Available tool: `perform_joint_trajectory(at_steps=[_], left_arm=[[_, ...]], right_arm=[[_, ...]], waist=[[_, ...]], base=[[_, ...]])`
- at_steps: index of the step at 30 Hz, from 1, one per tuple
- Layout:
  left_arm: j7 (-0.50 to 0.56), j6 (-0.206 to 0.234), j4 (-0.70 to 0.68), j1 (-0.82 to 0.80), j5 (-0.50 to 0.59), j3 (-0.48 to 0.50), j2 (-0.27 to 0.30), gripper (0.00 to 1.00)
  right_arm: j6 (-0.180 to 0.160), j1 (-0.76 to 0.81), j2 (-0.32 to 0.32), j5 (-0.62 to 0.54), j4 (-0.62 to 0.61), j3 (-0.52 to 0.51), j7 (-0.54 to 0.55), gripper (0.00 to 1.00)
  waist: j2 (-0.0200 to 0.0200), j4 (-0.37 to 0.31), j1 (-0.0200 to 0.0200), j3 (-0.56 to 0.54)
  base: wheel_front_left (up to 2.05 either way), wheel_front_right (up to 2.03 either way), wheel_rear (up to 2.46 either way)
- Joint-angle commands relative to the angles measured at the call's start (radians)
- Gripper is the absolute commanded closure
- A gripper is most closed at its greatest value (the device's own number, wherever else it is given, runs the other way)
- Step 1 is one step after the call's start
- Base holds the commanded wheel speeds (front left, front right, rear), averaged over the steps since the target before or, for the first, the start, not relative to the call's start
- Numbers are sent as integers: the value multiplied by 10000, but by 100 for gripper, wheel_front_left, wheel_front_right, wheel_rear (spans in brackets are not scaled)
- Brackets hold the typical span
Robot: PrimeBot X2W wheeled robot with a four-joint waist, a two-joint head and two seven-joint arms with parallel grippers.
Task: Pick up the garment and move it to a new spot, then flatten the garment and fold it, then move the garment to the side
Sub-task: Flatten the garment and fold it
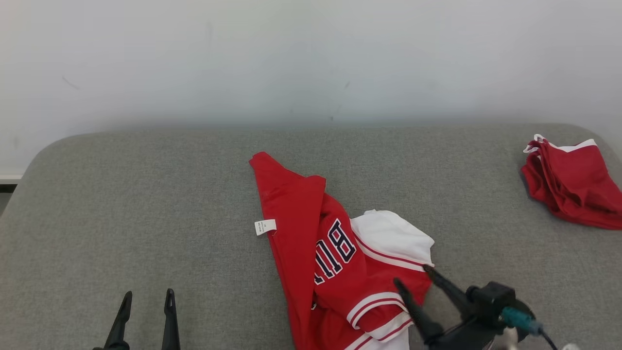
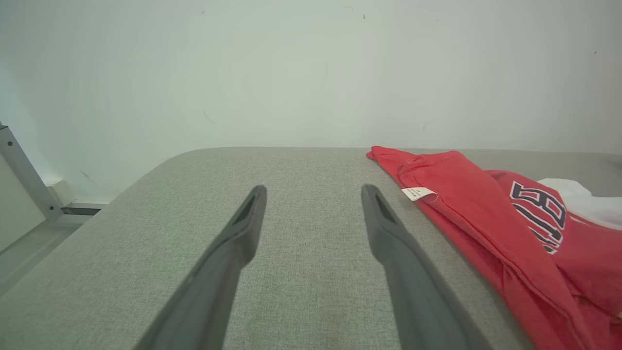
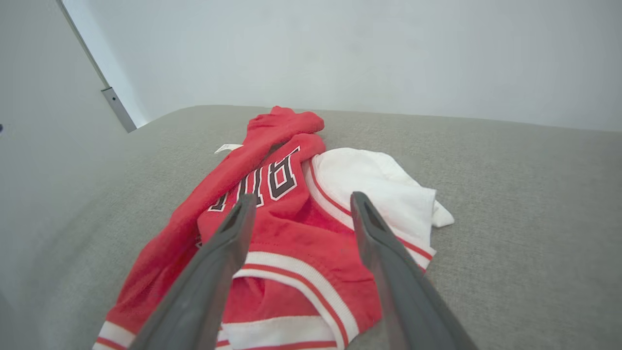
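One rumpled red-and-white garment (image 1: 296,228)

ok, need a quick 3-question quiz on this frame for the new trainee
1. True or false: the right fingers are shut on the jersey.
2. Where is the other red garment? A) at the far right of the pad B) under the jersey C) on the floor
3. Fill in: the white label sticks out from the jersey's ___ side (robot's own).

Key: 1 false, they stand open over its striped hem. 2 A. 3 left.
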Motion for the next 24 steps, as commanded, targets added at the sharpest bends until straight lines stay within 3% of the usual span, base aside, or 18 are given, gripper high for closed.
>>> perform_joint_trajectory(at_steps=[1,11,19,20,21,24], left_arm=[[-33,-1,-38,33,71,0,-29,0],[-33,-23,-78,-217,167,-126,-94,0],[-33,-49,-8,-503,265,-255,-167,0],[-33,-38,-5,-515,266,-248,-167,0],[-33,-32,0,-516,263,-231,-169,0],[-33,-44,18,-518,239,-205,-164,0]], right_arm=[[-28,-181,24,-253,258,-294,169,0],[-28,-1380,439,-828,2920,-1390,246,0],[-28,-2467,930,-531,5360,-1265,129,1],[-28,-2549,994,-411,5529,-1171,115,67],[-28,-2648,985,-303,5672,-1087,62,100],[-28,-2796,894,-152,5888,-900,-57,100]], waist=[[0,42,0,13],[0,416,0,391],[0,756,0,761],[0,780,0,778],[0,793,0,789],[0,801,0,810]], base=[[0,0,0],[0,0,0],[0,0,0],[0,0,0],[0,0,0],[0,0,0]])
